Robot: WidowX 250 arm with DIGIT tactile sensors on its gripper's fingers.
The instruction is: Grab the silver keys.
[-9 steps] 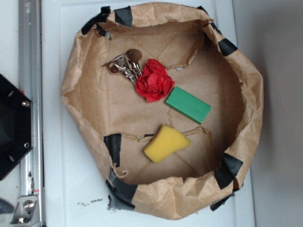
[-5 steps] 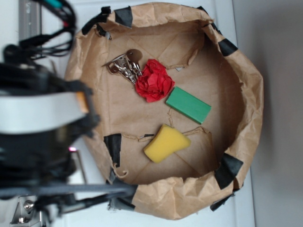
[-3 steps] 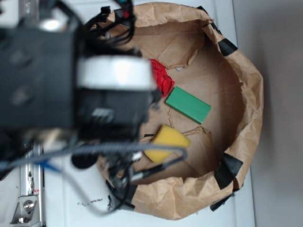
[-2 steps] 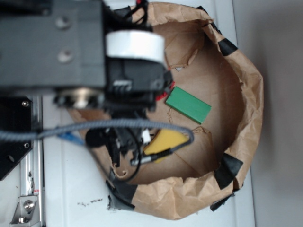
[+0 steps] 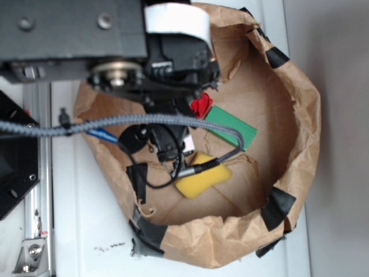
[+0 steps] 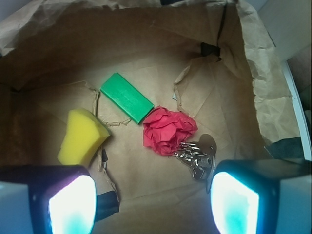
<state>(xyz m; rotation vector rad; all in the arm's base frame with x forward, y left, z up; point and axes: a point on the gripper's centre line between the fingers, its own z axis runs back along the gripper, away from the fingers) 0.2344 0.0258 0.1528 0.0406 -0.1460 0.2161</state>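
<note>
Bin (image 5: 300,104) being viewed from straight overhead by the exterior camera, its floor being viewed closer, obliquely, from the wrist, sponge (image 5: 204,176) (image 6: 80,136) being shared.

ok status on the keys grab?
Gripper open, empty, above the paper bin. Silver keys on the bin floor, ungrasped, nearer one finger. Red paper ball touching the keys; green block and yellow sponge clear of them.

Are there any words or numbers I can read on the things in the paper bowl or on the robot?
None can be read.
The green block, yellow sponge, red paper ball and silver keys show no writing.
The white band on the robot arm is blank.
A small dark panel below it may hold markings, too blurred to read.
</note>
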